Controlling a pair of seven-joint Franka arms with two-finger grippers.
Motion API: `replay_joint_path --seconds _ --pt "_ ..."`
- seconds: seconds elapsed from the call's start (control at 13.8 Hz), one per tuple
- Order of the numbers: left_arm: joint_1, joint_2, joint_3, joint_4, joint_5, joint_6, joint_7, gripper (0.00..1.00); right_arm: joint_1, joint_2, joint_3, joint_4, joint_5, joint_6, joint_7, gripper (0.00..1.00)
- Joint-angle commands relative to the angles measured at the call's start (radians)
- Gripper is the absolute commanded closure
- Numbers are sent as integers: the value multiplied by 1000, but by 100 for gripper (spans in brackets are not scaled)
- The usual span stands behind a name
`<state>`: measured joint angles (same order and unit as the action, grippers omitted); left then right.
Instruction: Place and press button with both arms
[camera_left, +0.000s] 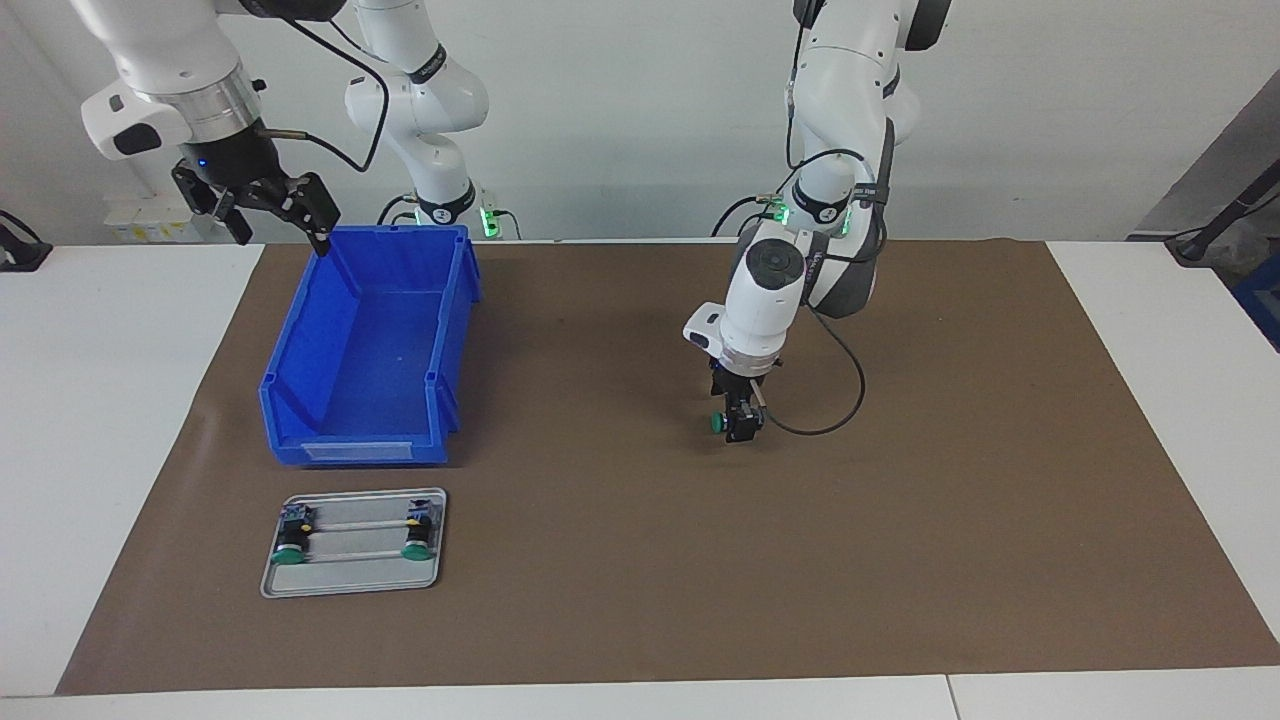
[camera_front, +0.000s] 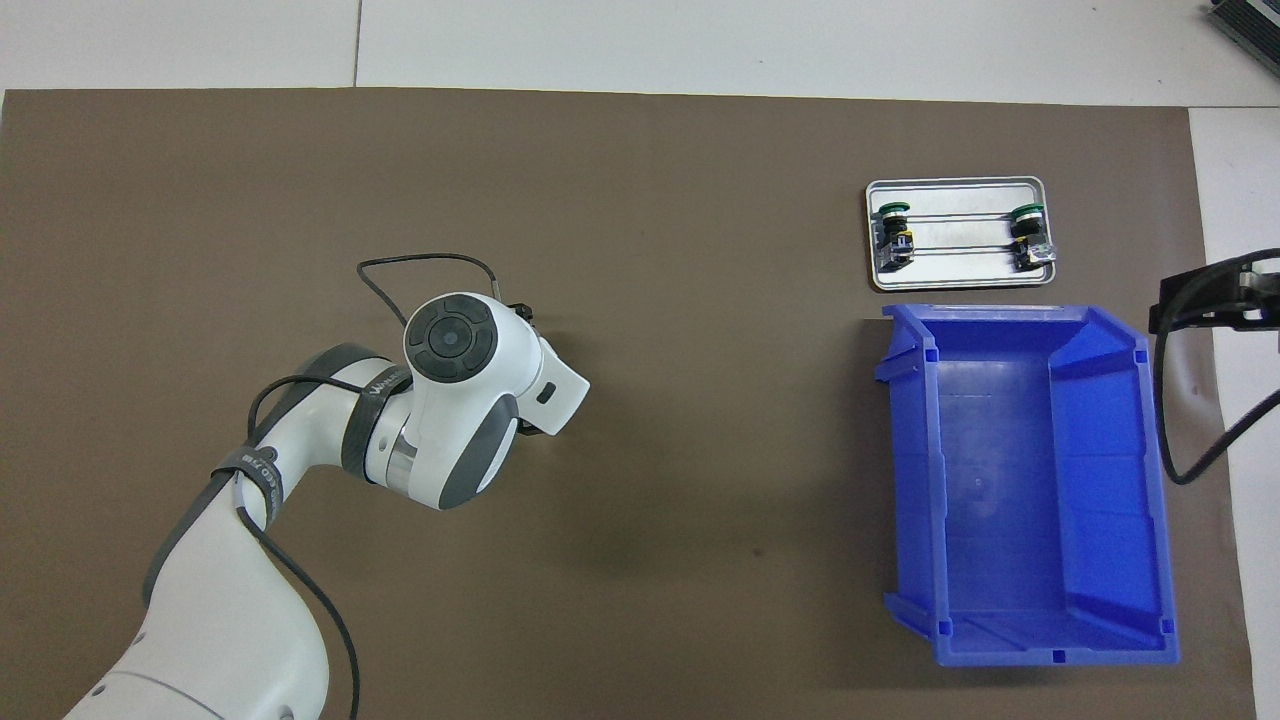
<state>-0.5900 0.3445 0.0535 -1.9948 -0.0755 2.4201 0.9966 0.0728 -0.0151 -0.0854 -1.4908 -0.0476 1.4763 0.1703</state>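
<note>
A green-capped button (camera_left: 718, 423) lies on its side on the brown mat (camera_left: 640, 560), mid-table. My left gripper (camera_left: 741, 425) is down at the mat, open, its fingers at the button's black body. The cap sticks out toward the right arm's end. In the overhead view the left arm's wrist (camera_front: 465, 400) hides this gripper and the button. My right gripper (camera_left: 280, 225) waits open in the air over the blue bin's end nearest the tray; part of it shows at the overhead view's edge (camera_front: 1215, 295).
A blue bin (camera_left: 300, 350) (camera_front: 1140, 480) stands at the right arm's end. Farther from the robots than the bin lies a silver tray (camera_left: 352, 580) (camera_front: 955, 270) with two more buttons (camera_left: 291, 545) (camera_left: 418, 540).
</note>
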Motion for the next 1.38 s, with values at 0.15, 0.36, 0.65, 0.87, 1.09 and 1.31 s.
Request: replay_joint_path --seconds 0.15,0.36,0.65,0.87,1.09,1.31 --pt "-25 -9 20 -56 -10 80 14 6 -16 -5 6 -16 5 22 -18 0" --pt "-36 -5 20 -62 -10 109 14 11 -22 -6 6 -22 5 27 -17 0" --pt "-34 -5 20 -61 -10 111 19 36 -22 -8 6 -23 5 29 -18 0" --pt "-31 -5 20 -61 -9 117 34 54 -22 -14 6 -40 5 65 -17 0" --pt "-25 -5 20 -61 -9 119 80 66 -24 -14 6 -39 5 50 -20 0" --pt "-19 -5 20 -59 -9 120 89 76 -19 -14 6 -42 5 62 -15 0"
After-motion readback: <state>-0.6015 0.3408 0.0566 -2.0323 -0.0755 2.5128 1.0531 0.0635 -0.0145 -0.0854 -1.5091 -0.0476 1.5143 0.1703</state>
